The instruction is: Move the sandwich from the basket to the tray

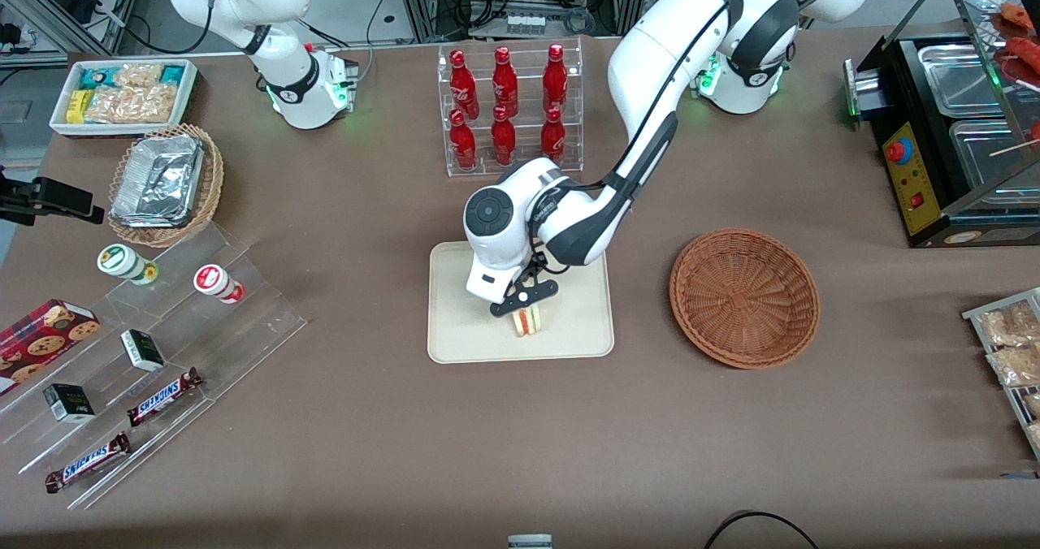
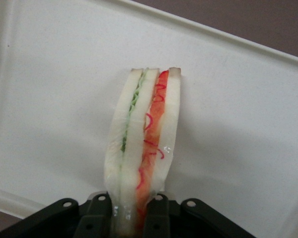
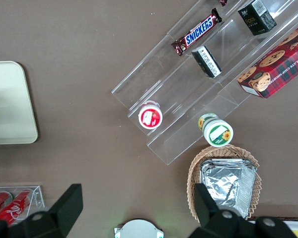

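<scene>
the sandwich is held over the tray, nearer the front camera than the tray's middle, with its striped edge turned upward and its body standing on end. the gripper is clenched on it: in the wrist view both fingers press the wedge's narrow end from either side, and the sandwich is seen against the pale tray floor. whether it already touches the tray cannot be told. the basket lies empty, well apart from the tray toward the working arm's end of the table.

handling, as judged: the wedge is taken to be light and soft. the bread layers are seen bowing slightly between the fingers, so a hard squeeze is expected to crush it. the clear wrap looks glossy and is probably slippery, so slip under a loose grasp is a risk. the hold is best taken across the flat bread faces, not on the filling edge, as is done now; hold near one end leaves the free end able to sag or tip.

the task is judged nearly done: only lowering and release remain. on release the upright wedge is likely to topple onto a flat face, which is harmless within the rim.
</scene>
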`<state>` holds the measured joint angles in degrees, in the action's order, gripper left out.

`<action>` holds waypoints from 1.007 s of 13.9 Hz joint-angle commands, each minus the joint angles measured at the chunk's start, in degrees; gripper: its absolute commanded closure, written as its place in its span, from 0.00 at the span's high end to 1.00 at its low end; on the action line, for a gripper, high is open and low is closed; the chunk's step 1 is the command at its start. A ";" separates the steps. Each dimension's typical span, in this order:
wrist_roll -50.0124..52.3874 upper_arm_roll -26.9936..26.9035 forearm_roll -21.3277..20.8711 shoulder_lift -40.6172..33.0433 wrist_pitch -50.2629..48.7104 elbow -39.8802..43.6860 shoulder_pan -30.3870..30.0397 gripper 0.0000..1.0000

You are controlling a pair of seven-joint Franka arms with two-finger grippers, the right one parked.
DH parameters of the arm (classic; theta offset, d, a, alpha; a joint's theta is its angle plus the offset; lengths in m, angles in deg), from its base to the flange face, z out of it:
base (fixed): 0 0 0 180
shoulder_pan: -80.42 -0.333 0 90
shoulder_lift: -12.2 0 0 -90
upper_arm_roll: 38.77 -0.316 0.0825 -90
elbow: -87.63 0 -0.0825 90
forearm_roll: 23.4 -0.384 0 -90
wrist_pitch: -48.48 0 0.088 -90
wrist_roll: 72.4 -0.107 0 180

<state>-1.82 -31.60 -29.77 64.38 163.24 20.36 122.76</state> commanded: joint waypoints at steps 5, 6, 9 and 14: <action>-0.09 -0.31 -1.11 -1.98 -2.77 1.44 0.73 1.00; -0.18 -0.31 -1.02 -3.30 -3.66 1.53 0.56 1.00; -0.27 -0.40 -0.84 -7.69 -6.55 1.62 0.21 1.00; -7.27 -0.31 -0.14 -14.72 -15.25 1.35 -2.86 1.00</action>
<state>-4.27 -31.91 -29.82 52.69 151.10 22.83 121.66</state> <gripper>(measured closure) 0.000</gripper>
